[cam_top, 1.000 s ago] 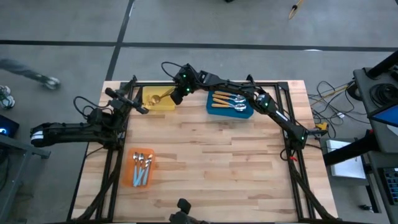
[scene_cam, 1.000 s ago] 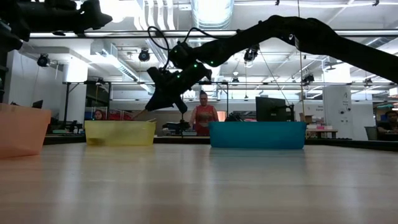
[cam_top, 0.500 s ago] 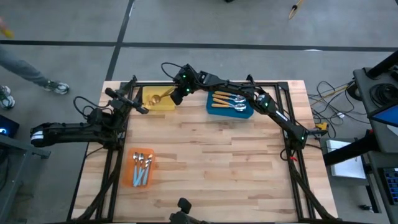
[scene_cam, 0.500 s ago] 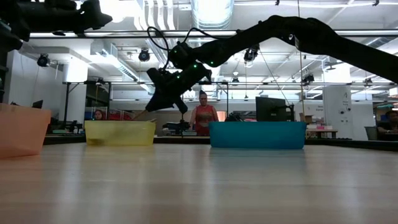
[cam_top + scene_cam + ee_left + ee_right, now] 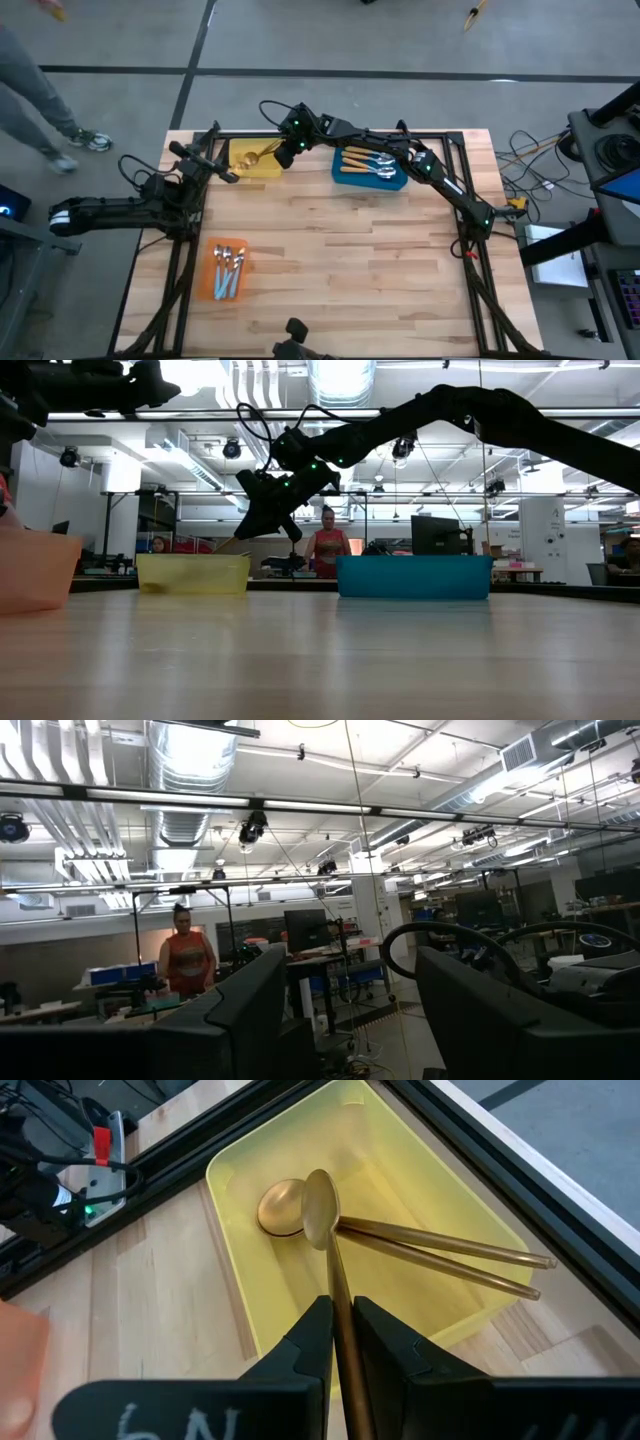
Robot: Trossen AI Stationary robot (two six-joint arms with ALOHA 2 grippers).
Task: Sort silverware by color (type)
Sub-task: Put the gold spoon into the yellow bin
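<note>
Orange tray (image 5: 226, 270): near left part of the table (image 5: 330, 250); holds the blue-handled spoons (image 5: 230, 266); this group looks sorted.
Left jaws (image 5: 222, 172): released and empty; parked at the left edge, near the yellow tray; pointed out into the room in the left wrist view.
Blue tray (image 5: 370, 168): far side, right of centre; holds the orange-handled spoons (image 5: 366, 163); this group looks sorted.
Yellow tray (image 5: 255, 158): far side, left of centre; two gold spoons (image 5: 420, 1248) lie inside, handles crossing.
Right jaws (image 5: 338, 1342): clenched on the handle of a third gold spoon (image 5: 325, 1230); held above the yellow tray, bowl pointing down into it.
Loose silverware: none visible on the bare table.
Progress: judged close to complete; remaining step is to lower and release the held gold spoon into the yellow tray.
</note>
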